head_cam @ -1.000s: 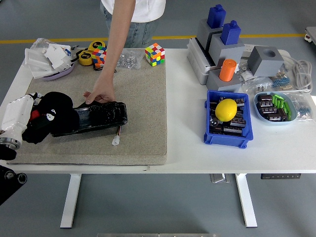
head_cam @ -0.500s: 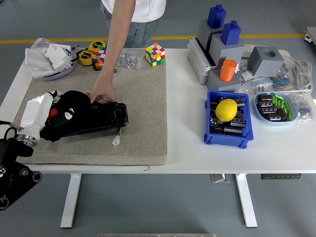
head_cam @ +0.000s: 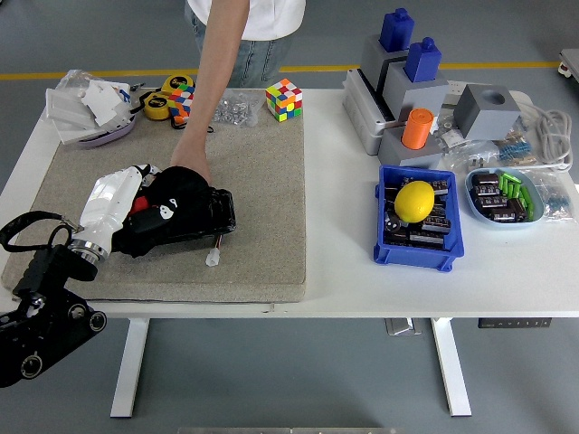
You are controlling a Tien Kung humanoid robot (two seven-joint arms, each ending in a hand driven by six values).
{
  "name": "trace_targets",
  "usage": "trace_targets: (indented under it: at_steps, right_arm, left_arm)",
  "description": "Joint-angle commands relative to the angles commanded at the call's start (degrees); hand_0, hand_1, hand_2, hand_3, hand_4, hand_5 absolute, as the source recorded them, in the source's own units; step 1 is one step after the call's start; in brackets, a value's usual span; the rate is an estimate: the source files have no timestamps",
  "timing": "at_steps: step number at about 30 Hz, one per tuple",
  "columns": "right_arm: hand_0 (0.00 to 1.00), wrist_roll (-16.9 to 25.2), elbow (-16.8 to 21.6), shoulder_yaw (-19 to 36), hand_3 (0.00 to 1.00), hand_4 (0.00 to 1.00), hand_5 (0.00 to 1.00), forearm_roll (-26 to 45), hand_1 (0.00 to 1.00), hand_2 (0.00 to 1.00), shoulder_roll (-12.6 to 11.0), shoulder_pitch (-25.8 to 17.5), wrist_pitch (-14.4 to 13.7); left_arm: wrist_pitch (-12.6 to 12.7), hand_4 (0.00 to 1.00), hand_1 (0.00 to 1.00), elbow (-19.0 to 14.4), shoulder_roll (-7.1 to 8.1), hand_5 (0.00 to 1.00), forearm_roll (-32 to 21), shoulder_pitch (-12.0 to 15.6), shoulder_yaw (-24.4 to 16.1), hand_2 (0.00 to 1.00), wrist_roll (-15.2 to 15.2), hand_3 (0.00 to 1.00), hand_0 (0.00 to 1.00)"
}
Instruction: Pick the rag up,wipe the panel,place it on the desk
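A black panel (head_cam: pixel 215 211) lies on a beige mat (head_cam: pixel 262 172) at the table's left. My left hand (head_cam: pixel 156 210) comes in from the lower left and is shut on a black rag (head_cam: pixel 179 192). It presses the rag on the panel's left and middle part. A person's hand (head_cam: pixel 192 161) rests on the panel's far edge, right behind the rag. The panel's left end is hidden under my hand and rag. My right hand is out of view.
A small white plug (head_cam: pixel 213 258) on a wire lies just in front of the panel. A Rubik's cube (head_cam: pixel 283 99), tape rolls (head_cam: pixel 159 105) and a bowl of scraps (head_cam: pixel 90 113) line the far edge. A blue bin (head_cam: pixel 391 249) with a yellow lemon (head_cam: pixel 415 201) stands to the right.
My left hand has slid the rag to the right along the panel, from its left end to near the person's hand. The person's hand has stayed on the panel.
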Motion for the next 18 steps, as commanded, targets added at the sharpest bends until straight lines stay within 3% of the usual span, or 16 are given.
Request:
trace_targets:
  at_steps: [18]
  right_arm:
    - [0.742, -0.08, 0.06, -0.63, 0.597, 0.967, 0.581, -0.02, 0.633, 0.69, -0.08, 0.14, -0.01]
  left_arm:
    - [0.0, 0.545, 0.1, -0.75, -1.85, 0.378, -0.52, -2.97, 3.65, 0.27, 0.81, 0.591, 0.196]
